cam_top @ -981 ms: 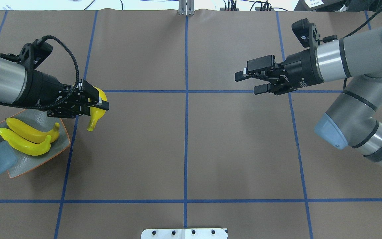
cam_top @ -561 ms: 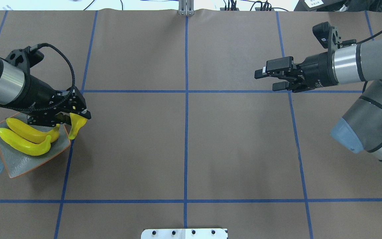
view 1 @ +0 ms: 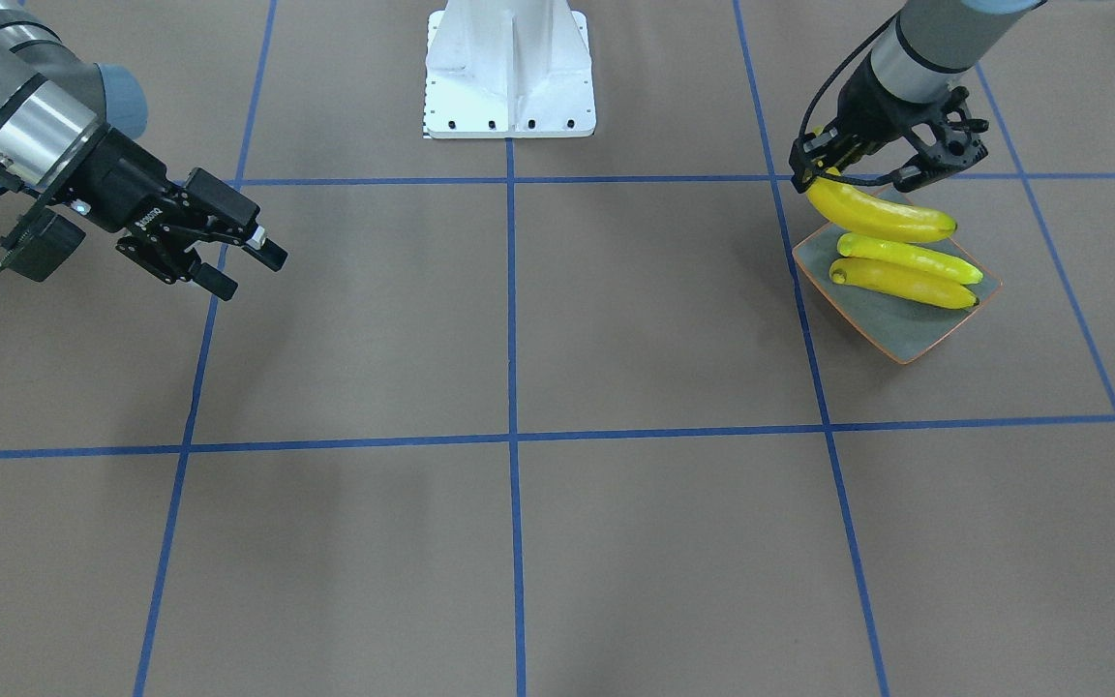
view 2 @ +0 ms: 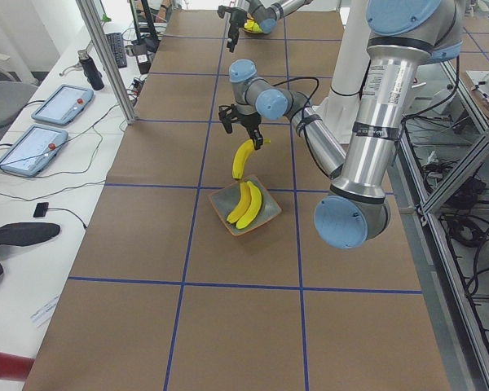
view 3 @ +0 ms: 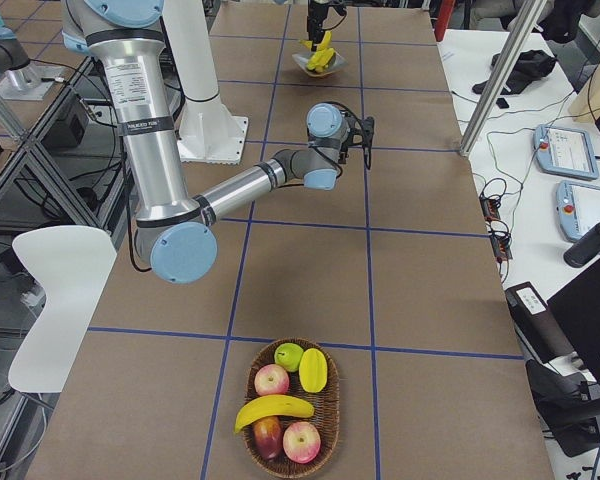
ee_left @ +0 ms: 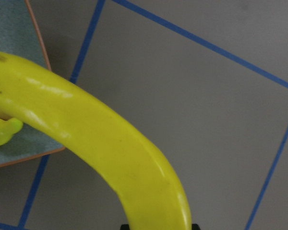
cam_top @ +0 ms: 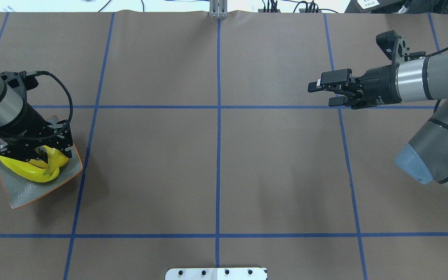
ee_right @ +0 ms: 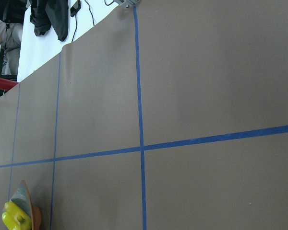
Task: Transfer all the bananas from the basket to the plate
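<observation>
The held banana (view 1: 877,218) is pinched at one end by the left gripper (view 1: 869,172) above the plate (view 1: 906,341), at the table's 9 o'clock seen from overhead. It is best lowered flat beside the two resting bananas (view 1: 906,286) before release. The right gripper (view 1: 248,266) is spread, empty.
</observation>
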